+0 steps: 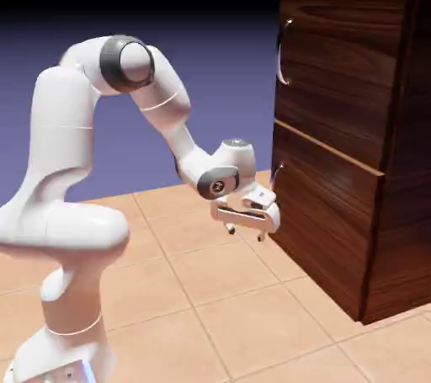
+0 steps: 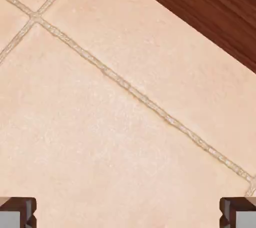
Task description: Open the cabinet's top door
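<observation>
The cabinet (image 1: pixel 402 162) is a tall dark wood-grain box at the exterior view's right. Its top door (image 1: pixel 341 66) is shut flush, with a small curved silver handle (image 1: pixel 284 53) at the left edge. My gripper (image 1: pixel 245 232) hangs low, pointing down at the tiled floor, just left of the lower panel and well below the top door's handle. It is open with nothing between its fingers. In the hand view the gripper (image 2: pixel 128 214) shows two widely spaced fingertips (image 2: pixel 17 213) over bare tile, with the cabinet (image 2: pixel 210 6) wood in the top right corner.
The shorter lower door (image 1: pixel 324 226) has a like handle (image 1: pixel 274 172) just right of my wrist. Beige floor tiles (image 1: pixel 210 305) with grout lines spread left and in front of the cabinet. The arm's base stands at the lower left.
</observation>
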Controlling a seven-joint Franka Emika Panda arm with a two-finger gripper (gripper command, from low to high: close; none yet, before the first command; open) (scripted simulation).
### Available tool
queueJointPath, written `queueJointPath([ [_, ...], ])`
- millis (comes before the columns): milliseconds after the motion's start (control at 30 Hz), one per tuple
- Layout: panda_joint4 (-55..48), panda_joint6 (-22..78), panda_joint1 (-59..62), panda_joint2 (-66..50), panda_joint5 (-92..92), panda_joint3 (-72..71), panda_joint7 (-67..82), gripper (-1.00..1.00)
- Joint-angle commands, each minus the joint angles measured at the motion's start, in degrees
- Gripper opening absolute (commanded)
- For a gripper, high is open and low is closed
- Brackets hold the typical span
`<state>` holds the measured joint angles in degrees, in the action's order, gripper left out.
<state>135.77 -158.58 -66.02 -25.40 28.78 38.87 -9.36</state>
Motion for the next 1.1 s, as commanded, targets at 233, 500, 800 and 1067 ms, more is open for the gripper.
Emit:
queueJointPath([
  [233, -6.12, 3.38, -16.41, -16.62, 9.46, 11.11, 7.5, 0.0],
  [500, -12.25, 6.77, -32.82, -33.23, 18.93, 22.22, 15.01, 0.0],
  [800, -15.04, 3.65, -43.96, -51.91, 29.68, 36.06, 14.12, 0.0],
  [1067, -15.25, 6.62, -41.84, -60.47, 48.12, 51.55, 5.97, 0.0],
])
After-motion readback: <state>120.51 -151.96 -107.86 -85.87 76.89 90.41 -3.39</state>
